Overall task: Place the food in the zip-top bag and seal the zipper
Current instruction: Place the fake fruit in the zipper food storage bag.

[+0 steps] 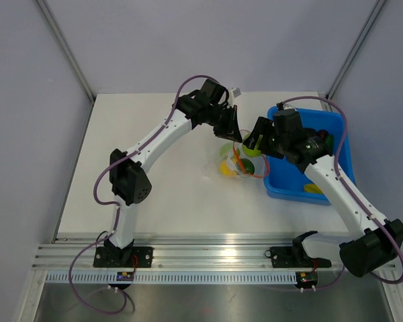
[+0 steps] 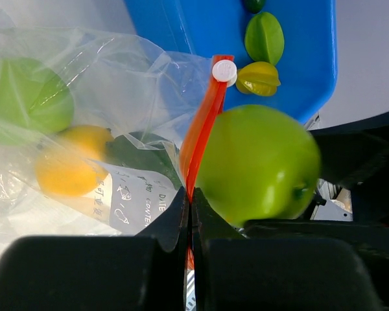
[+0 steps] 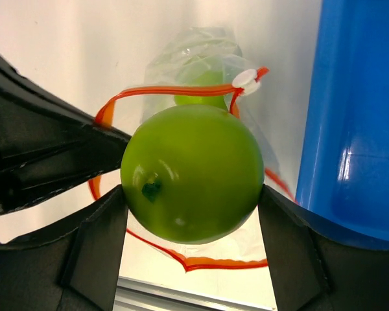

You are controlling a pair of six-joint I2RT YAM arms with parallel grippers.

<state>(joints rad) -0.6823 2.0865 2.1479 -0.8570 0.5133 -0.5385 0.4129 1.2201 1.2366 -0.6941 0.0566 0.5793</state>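
Right tool (image 3: 191, 217) grips green apple (image 3: 194, 170) above the open zip-top bag (image 3: 174, 59)

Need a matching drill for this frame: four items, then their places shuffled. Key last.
1 green apple
2 zipper
3 yellow ridged fruit
4 round yellow fruit

a inside the zip-top bag
b in the blue tray
c held in the right claw
d pinched in the left claw

Pairs: 1-c, 2-d, 3-b, 4-a
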